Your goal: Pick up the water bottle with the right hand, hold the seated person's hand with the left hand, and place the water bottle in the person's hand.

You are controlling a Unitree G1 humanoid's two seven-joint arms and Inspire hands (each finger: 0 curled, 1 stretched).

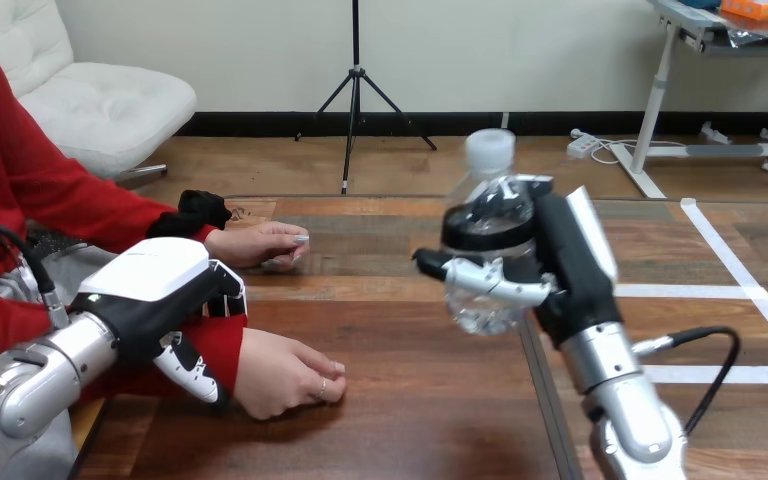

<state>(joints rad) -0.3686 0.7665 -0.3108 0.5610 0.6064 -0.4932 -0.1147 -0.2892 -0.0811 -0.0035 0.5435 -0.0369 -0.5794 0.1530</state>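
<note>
- The water bottle (495, 195) is upright and lifted clear of the counter (410, 400). My right robot hand (570, 270) is closed round its middle, with the thumb across the front and the fingers behind.
- It is clear, thin-walled plastic with a white cap (489, 150) screwed on. I judge it light. I cannot tell how much water is inside.
- Walls like these should dent and crackle under a hard squeeze, and the smooth surface may slip in a loose one. A firm but moderate grip seems right.
- The middle band, where I have it, looks like the best hold. It leaves the base and the neck free for another hand to close on.
- The person's nearer hand (285, 375) rests on the counter, loosely curled, to the left of the bottle and lower. I judge it would need to open to receive the bottle.
- My left robot hand (155, 290) lies over the red-sleeved wrist just behind that hand. It clasps the wrist.
- The person's farther hand (255, 243) rests on the counter beyond, apart from both.
</note>
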